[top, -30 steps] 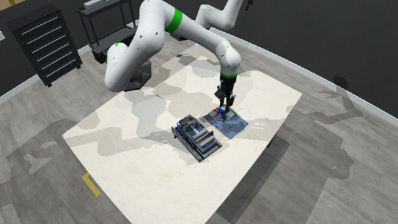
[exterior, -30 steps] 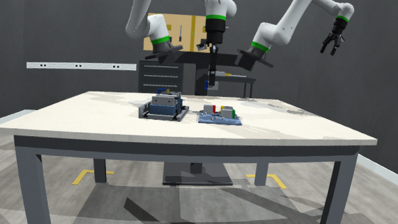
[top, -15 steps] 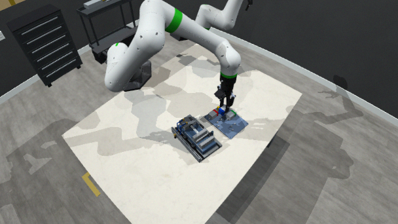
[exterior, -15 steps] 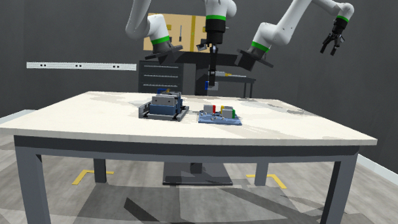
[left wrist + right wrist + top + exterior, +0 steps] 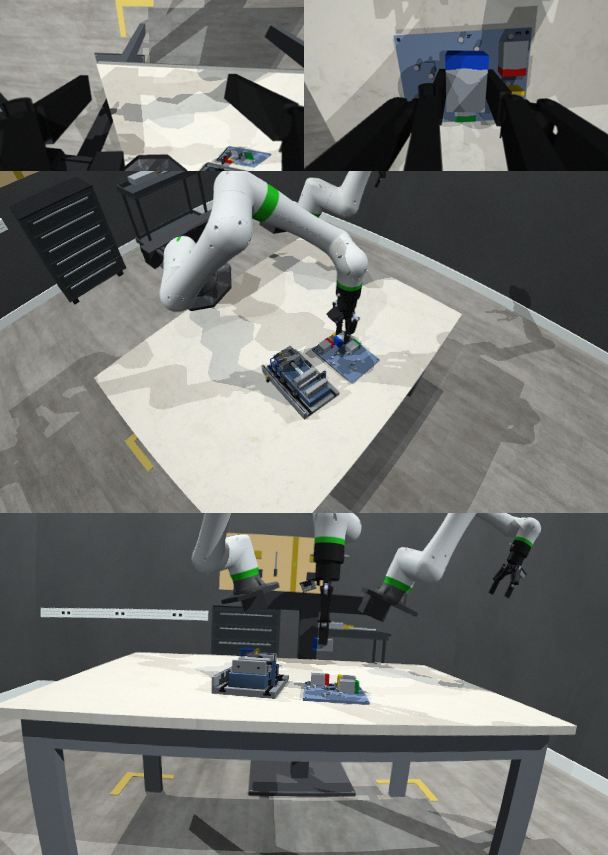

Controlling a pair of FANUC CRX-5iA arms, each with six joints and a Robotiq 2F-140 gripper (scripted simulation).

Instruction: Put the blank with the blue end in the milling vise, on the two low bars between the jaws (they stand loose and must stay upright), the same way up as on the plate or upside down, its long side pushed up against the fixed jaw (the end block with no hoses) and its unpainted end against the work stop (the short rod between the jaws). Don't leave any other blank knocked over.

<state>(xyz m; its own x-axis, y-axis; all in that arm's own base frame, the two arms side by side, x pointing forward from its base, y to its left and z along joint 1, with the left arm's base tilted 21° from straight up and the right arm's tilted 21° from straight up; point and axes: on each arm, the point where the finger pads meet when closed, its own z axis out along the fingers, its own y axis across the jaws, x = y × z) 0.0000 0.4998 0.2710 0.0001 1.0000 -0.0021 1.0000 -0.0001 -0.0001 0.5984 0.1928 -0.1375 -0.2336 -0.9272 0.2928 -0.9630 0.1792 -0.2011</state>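
Note:
My right gripper (image 5: 343,335) (image 5: 324,640) (image 5: 465,81) is shut on the blue-ended blank (image 5: 338,341) (image 5: 327,645) (image 5: 466,93), a grey block held in the air above the blue plate (image 5: 367,362) (image 5: 336,700) (image 5: 409,50). Its blue end points to the top of the right wrist view. The vise (image 5: 299,383) (image 5: 248,681) stands beside the plate, hoses at its far end; the fixed jaw (image 5: 316,388) (image 5: 250,666) is the block at its near end. The low bars and work stop cannot be made out surely. My left gripper (image 5: 501,593) (image 5: 158,87) is open and empty, high and far from the vise.
On the plate are the red-ended blank (image 5: 318,679) (image 5: 512,55), the green-ended blank (image 5: 353,346) (image 5: 347,686) and the yellow-ended blank (image 5: 516,91), partly hidden. None looks knocked over. Several short pegs stand on the plate. The hoses (image 5: 274,360) rise at the vise's far end.

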